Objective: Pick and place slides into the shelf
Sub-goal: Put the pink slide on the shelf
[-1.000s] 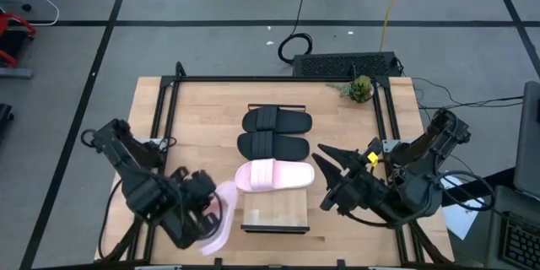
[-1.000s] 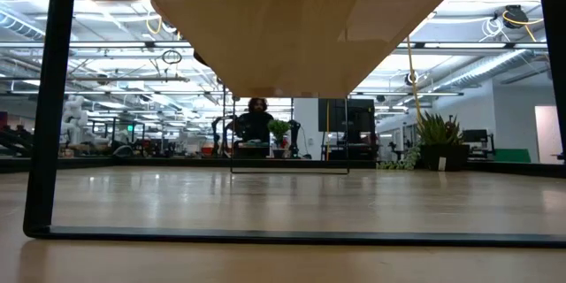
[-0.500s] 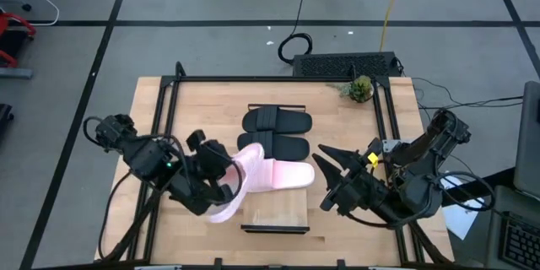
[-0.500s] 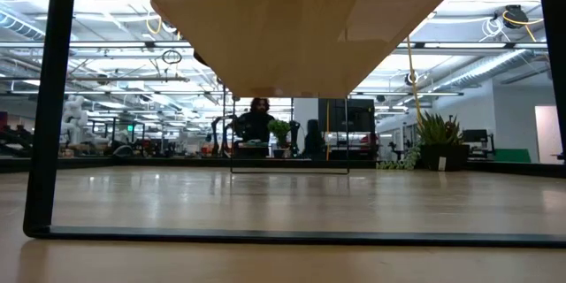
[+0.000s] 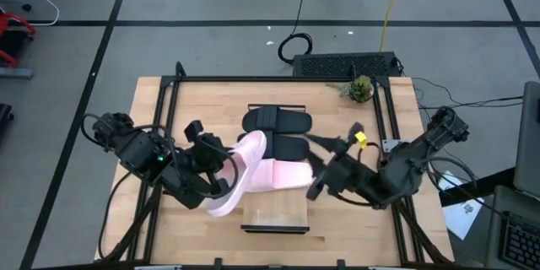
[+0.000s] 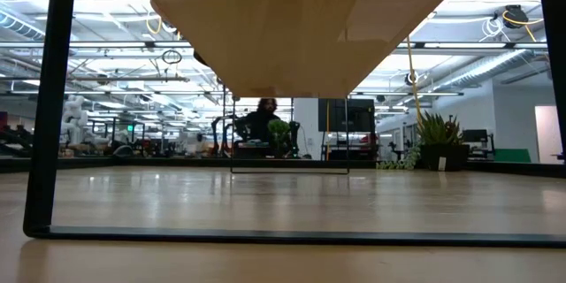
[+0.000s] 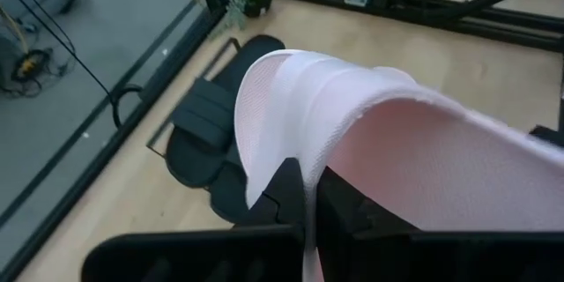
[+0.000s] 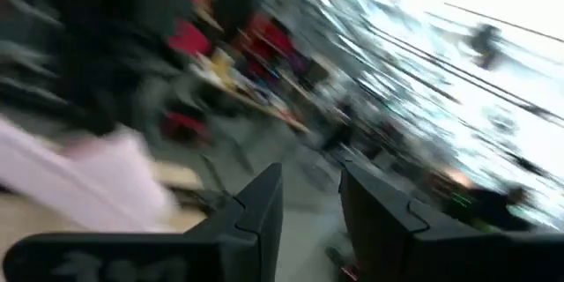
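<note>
Moved shelfward: left pincer's (image 5: 221, 177) pale pink slide (image 5: 239, 173).

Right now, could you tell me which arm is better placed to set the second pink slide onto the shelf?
The left. Its gripper is shut on the pink slide, held tilted beside the other pink slide lying on the shelf. The right gripper holds nothing.

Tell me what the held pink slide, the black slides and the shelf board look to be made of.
Pink slide in the left gripper: probably soft foam or rubber, matte; it curves where pinched. Black slides: likely moulded rubber or foam, matte, no shine. Shelf board: pale wood or wood laminate, smooth, with faint grain.
</note>
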Motion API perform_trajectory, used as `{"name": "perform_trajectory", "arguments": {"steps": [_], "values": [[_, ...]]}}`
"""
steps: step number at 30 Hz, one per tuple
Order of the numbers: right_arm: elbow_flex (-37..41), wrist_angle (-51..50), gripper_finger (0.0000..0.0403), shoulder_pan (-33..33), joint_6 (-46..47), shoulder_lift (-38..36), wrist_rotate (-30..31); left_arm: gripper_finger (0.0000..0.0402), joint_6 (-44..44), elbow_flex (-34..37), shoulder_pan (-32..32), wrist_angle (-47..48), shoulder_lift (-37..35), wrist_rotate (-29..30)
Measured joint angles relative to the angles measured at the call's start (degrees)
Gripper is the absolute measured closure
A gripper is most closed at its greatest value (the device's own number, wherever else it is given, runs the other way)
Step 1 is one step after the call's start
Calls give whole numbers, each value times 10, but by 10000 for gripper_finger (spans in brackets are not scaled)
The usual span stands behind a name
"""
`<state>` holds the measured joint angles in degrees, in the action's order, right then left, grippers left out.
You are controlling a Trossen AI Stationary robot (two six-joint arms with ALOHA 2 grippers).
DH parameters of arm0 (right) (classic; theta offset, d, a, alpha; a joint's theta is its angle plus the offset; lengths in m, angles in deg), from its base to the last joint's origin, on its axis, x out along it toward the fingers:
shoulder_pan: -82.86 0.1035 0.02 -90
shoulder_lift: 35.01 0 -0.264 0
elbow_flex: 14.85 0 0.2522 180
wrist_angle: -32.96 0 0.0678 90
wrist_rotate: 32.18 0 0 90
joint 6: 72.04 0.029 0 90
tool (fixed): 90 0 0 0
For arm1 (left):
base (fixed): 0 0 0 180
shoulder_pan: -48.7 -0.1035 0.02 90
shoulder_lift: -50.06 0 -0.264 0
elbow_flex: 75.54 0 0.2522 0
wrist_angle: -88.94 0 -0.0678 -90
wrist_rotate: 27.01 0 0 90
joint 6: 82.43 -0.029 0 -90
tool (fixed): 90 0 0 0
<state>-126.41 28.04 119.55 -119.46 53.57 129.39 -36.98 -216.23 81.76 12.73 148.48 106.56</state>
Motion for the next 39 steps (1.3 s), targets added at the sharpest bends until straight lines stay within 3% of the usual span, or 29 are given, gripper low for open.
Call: {"name": "perform_trajectory", "arguments": {"steps": [6, 10, 13, 26, 34, 39], "values": [[0, -88, 296, -43, 163, -1, -121, 401, -18, -9, 6, -1, 0, 28], [0, -117, 296, -73, 289, -9, -242, 401, -25, -10, 8, 0, -2, 39], [0, -111, 296, -94, 332, -11, -305, 401, -41, -10, 7, 0, -2, 54], [0, -107, 289, -101, 367, -20, -309, 401, -122, -10, -81, 0, -3, 83], [0, -107, 209, -145, 380, -15, -279, 401, -162, -10, -127, 0, -3, 97], [0, -107, 171, -193, 410, 4, -296, 401, -200, -10, -150, 0, -3, 125]]}}
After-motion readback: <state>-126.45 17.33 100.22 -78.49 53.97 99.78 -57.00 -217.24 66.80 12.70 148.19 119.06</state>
